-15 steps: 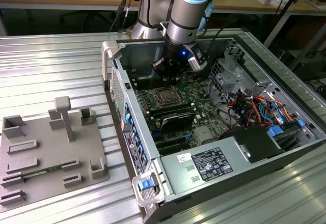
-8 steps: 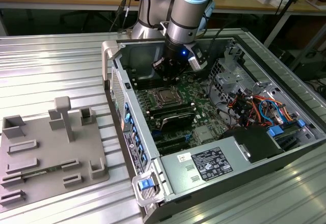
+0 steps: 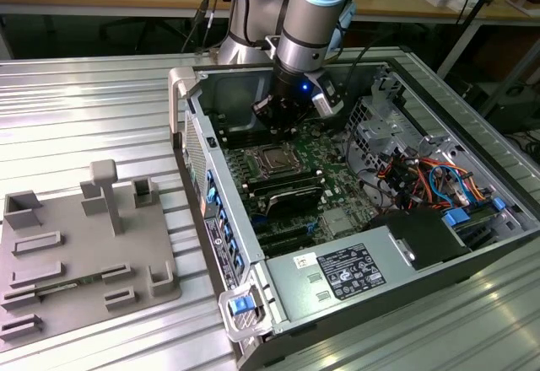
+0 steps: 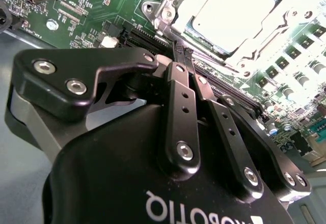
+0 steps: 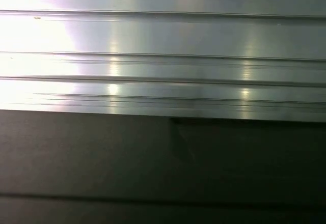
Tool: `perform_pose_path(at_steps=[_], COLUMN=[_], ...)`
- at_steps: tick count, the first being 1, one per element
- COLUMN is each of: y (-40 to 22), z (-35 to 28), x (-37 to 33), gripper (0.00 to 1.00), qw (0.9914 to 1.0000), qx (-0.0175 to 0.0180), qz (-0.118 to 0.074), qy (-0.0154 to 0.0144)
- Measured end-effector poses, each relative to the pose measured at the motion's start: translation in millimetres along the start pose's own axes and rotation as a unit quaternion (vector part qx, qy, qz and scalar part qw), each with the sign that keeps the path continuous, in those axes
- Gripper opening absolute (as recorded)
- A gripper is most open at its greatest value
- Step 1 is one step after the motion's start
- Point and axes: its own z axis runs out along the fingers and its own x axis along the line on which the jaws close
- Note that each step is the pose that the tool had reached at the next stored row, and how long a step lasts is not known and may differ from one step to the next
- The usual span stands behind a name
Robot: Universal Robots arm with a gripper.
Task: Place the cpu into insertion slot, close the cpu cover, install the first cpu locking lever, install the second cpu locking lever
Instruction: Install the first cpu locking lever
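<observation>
One grey moulded tray (image 3: 84, 244), well off to the exterior view's left of the insertion slot (image 3: 261, 162), flat on the ribbed metal table (image 3: 76, 110). Seated in that slot: the cpu (image 4: 232, 10), silver top up, with the cpu cover (image 4: 175, 15) lying flat around its edges. Just beside the slot's rim in the second wrist view: the gripper (image 4: 180, 55), low over the green board (image 4: 76, 25), fingers (image 4: 178, 107) pressed together, tips meeting. Further to the exterior view's right of the slot: orange and blue cables (image 3: 430, 173).
</observation>
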Motion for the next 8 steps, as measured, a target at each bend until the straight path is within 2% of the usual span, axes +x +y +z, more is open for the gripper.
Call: perform_pose_path(at_steps=[8], y=[0.2], z=[-1.2], x=[-0.1], gripper=[0.11], qw=[1.00000], qx=[0.0004], qz=[0.000], qy=[-0.0004])
